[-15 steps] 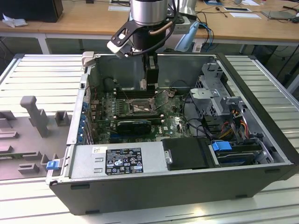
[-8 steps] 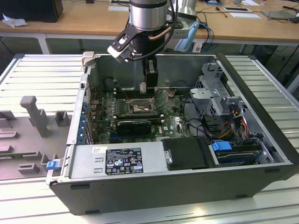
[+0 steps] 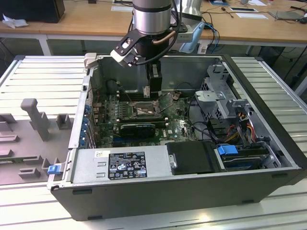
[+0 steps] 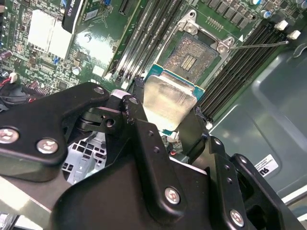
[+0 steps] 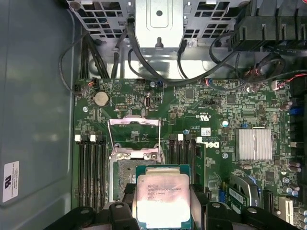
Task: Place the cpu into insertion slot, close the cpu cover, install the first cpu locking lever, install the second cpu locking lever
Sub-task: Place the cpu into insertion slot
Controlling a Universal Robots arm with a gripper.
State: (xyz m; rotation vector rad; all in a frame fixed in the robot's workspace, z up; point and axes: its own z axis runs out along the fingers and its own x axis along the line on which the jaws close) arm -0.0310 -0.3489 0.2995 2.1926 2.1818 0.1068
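1. A ribbed metal table (image 3: 43, 72) carries the open computer case (image 3: 192, 191). Wooden tables (image 3: 81, 21) stand behind it.
2. The jaws are closed on the cpu (image 5: 163, 196), gripping two opposite edges and holding it over the insertion slot (image 5: 123, 179).
3. The cpu cover (image 5: 134, 121) stands raised at the slot's edge nearest the drive cage (image 3: 218, 86).
4. Memory slots (image 5: 91, 167) lie just beside the socket on both sides. The case walls are well apart from the arm.
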